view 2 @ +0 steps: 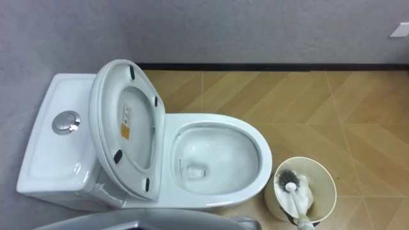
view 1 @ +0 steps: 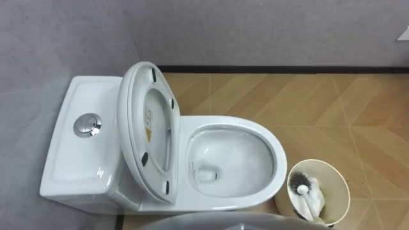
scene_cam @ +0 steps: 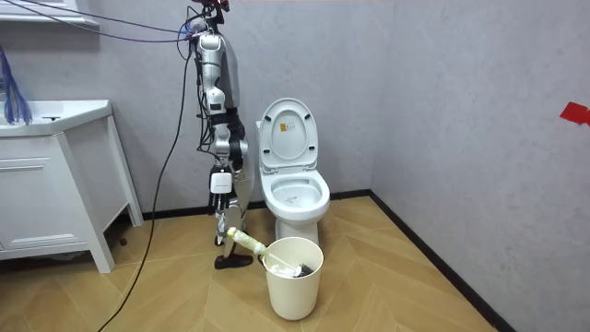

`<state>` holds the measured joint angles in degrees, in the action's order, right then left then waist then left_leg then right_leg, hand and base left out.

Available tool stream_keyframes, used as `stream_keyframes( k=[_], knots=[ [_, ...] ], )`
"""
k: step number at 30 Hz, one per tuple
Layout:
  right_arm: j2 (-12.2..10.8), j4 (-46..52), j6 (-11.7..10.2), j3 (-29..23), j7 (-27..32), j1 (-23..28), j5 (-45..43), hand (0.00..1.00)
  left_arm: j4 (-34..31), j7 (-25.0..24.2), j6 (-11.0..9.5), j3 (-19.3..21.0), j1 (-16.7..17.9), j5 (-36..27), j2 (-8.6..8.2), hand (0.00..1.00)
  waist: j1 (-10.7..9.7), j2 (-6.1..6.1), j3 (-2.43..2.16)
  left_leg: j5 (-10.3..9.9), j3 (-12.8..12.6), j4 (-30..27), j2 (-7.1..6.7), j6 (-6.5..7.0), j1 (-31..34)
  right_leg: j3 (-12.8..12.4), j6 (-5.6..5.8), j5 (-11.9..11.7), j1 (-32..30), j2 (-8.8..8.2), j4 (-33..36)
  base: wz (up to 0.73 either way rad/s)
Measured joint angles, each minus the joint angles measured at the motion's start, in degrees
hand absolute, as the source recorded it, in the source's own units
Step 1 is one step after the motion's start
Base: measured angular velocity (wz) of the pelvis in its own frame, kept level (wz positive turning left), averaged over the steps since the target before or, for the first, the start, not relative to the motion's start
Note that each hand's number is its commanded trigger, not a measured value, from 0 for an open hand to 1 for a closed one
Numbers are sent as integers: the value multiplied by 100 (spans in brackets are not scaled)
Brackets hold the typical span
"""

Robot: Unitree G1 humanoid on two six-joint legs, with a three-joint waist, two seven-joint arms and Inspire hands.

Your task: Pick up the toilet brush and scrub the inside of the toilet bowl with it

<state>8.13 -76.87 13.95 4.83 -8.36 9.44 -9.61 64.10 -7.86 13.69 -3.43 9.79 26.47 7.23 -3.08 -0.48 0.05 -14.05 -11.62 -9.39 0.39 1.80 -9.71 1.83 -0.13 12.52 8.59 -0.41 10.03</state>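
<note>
Much open floor [view 1: 287,96] flanks the toilet [view 1: 77,160]; brush [view 1: 301,186] leans in bucket [view 1: 318,161]; right hand [scene_cam: 221,183], state untellable.

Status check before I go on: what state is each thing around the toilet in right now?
toilet seat and lid: raised, leaning back against the tank.
toilet bowl: uncovered, water at the bottom.
flush button: untouched on top of the tank.
toilet brush: in the bucket, bristle head inside, handle leaning out over the rim.
bucket: upright on the floor beside the bowl.
</note>
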Motion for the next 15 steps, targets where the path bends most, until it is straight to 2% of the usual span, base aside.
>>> stream_keyframes(
  k=[8, 15],
  knots=[
    [10, 79, -2, -76, 28, -38, -197, 0, 9, 48, 12, -1, -6, -2, 5, 0, 20, 2, 2, -2, -33, 0, 23, -1, 16, -27, -6, -7, -67, 16, 64, -2],
    [10, 138, -8, -230, 362, -41, -184, 0, -2, 325, 25, 59, 56, 5, -1, 0, 28, 13, -5, -2, -58, 2, 22, -2, -37, -19, -8, -8, -63, 17, 60, -1]
  ],
)
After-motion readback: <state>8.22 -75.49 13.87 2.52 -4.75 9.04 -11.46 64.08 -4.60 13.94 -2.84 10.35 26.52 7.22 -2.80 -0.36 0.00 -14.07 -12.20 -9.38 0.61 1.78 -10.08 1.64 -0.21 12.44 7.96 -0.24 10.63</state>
